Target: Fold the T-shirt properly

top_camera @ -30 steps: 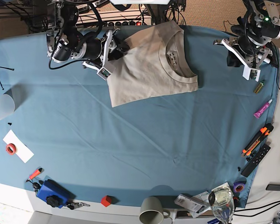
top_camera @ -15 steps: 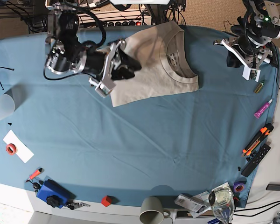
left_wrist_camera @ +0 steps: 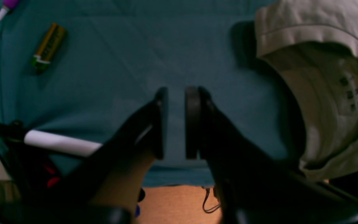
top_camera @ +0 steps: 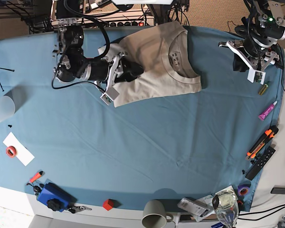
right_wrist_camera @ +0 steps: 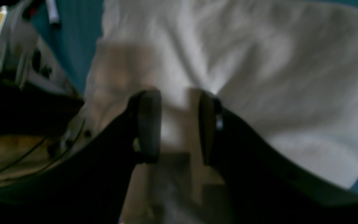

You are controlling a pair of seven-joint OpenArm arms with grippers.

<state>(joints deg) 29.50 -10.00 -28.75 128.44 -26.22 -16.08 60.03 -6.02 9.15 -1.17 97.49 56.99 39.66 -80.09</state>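
Note:
The beige T-shirt (top_camera: pixel 156 76) lies folded at the table's far middle on the blue-teal cloth (top_camera: pixel 147 142), with its collar (top_camera: pixel 180 59) facing up. My right gripper (top_camera: pixel 133 72) is over the shirt's left part. In the right wrist view the shirt (right_wrist_camera: pixel 275 77) fills the frame, and the right gripper (right_wrist_camera: pixel 179 124) has its jaws a little apart with nothing clearly pinched. My left gripper (top_camera: pixel 236 61) hangs over bare cloth to the right of the shirt. In the left wrist view the left gripper (left_wrist_camera: pixel 176 121) is empty with a narrow gap, and the shirt (left_wrist_camera: pixel 322 77) lies to its right.
A battery (top_camera: pixel 263 89), purple tube (top_camera: pixel 267 110), orange cutter (top_camera: pixel 261 141) and remote (top_camera: pixel 260 162) lie along the right edge. A clear cup (top_camera: pixel 1 108) and tape roll (top_camera: pixel 11 151) sit left. A mug (top_camera: pixel 154 214), red cube (top_camera: pixel 108 204) and blue box (top_camera: pixel 52 195) line the near edge.
My right arm has swung from the shirt's upper left edge down and right onto its left part. The shirt's outline has hardly changed. The left arm has not moved.

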